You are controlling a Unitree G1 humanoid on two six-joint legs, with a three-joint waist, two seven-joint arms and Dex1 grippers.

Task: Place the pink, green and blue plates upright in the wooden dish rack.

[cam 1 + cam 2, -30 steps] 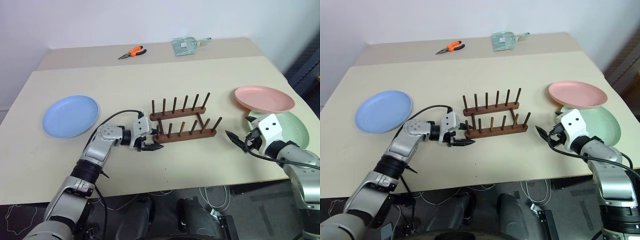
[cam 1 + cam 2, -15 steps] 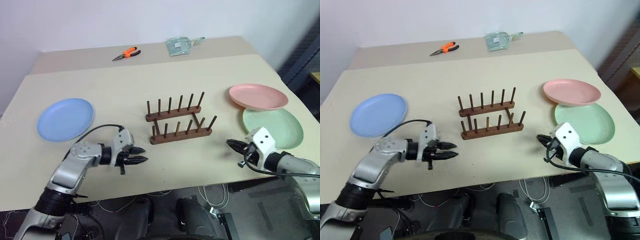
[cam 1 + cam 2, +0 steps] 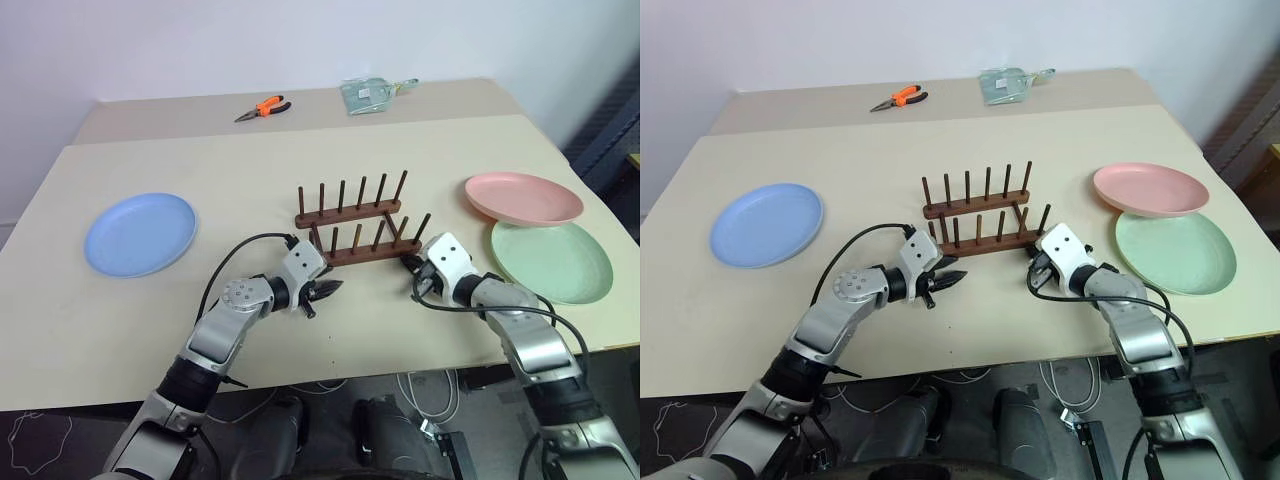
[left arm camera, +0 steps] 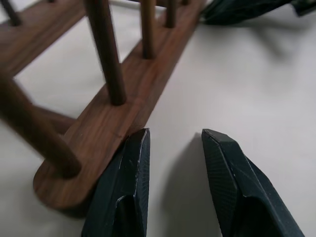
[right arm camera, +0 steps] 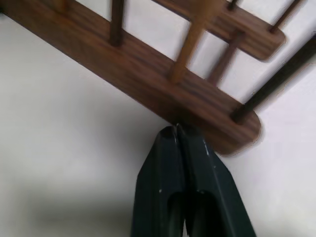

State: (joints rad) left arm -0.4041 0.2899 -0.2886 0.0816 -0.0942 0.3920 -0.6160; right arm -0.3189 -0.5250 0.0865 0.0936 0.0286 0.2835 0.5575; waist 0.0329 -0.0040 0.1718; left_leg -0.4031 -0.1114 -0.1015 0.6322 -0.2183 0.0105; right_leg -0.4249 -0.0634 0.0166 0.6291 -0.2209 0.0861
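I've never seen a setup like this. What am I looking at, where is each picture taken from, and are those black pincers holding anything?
This is a two-armed robot at a beige table. The two wide pictures come from cameras in its head, looking down over its arms. The two close-ups come from cameras on its wrists. On the table stand a small dark brown wooden dish rack with upright pegs, a round light blue plastic plate, and a salmon pink plate overlapping a mint green plate. Far back lie orange-handled pliers and a clear packet. The left gripper is open beside one end of the rack's rail; the right gripper is shut, its tips against the other end. Neither holds anything.
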